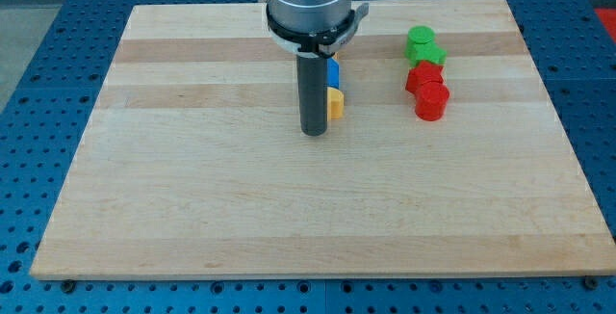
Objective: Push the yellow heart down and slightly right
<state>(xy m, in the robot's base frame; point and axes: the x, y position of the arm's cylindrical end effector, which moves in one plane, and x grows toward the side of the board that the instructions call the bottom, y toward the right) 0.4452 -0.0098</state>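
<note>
My tip (315, 133) rests on the counter (289, 208) near the middle, at the bottom of a straight dark rod that hangs from a wide grey and silver cylinder at the view's top. This tool has no jaws that open or close, so it grips nothing; it is only a plain rod end standing on the wood. Just to the view's right of the rod sits a yellow block (336, 104), partly hidden behind the rod, so its heart shape cannot be made out for sure. It looks to be touching the rod or lying right beside it, and I cannot tell which. Directly above the yellow block, toward the view's top, a blue block (333, 72) peeks out from behind the rod, its shape also mostly hidden. Well apart, toward the view's right, stand four more blocks in a close column: two green blocks (422, 42) at the top, touching each other, and two red blocks (429, 91) just below them, also touching. The counter is a pale wooden board with darker grain bands. It lies on a blue perforated surface (38, 83) that shows on all sides.
</note>
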